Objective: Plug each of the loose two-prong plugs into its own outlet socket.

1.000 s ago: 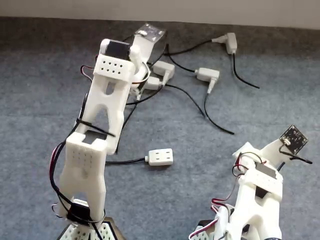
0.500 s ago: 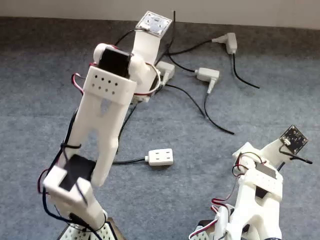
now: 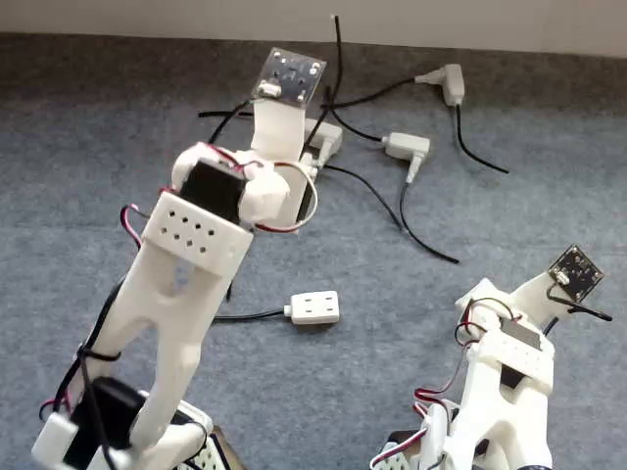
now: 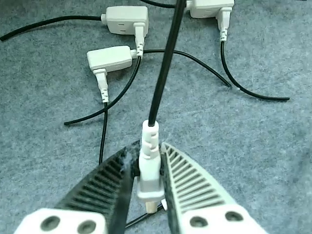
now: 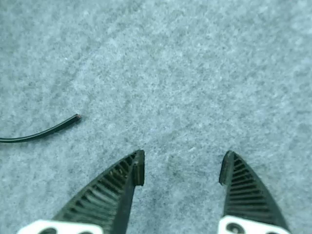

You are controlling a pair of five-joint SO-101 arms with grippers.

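Note:
My left gripper point(image 4: 147, 147) is shut on a white two-prong plug point(image 4: 149, 171), held up off the carpet. Its black cord point(image 4: 163, 78) runs straight away from the fingers and sticks up at the far side of the table point(image 3: 336, 44). Beyond it lie three white outlet sockets, each with a plug already in it. A white outlet socket point(image 3: 313, 307) lies at mid-table, beside the left arm point(image 3: 196, 235). My right gripper point(image 5: 183, 168) hangs open over bare carpet, with nothing between its fingers.
One more white outlet socket with a plug already in it lies at the far right. A cut cord end point(image 5: 73, 118) lies ahead of the right gripper. The right arm point(image 3: 514, 357) sits at the near right corner. Grey carpet covers the table.
The left arm has drawn back toward the near side and lifted, taking the plug with it; its cord now stands up at the far edge. The right arm has not moved.

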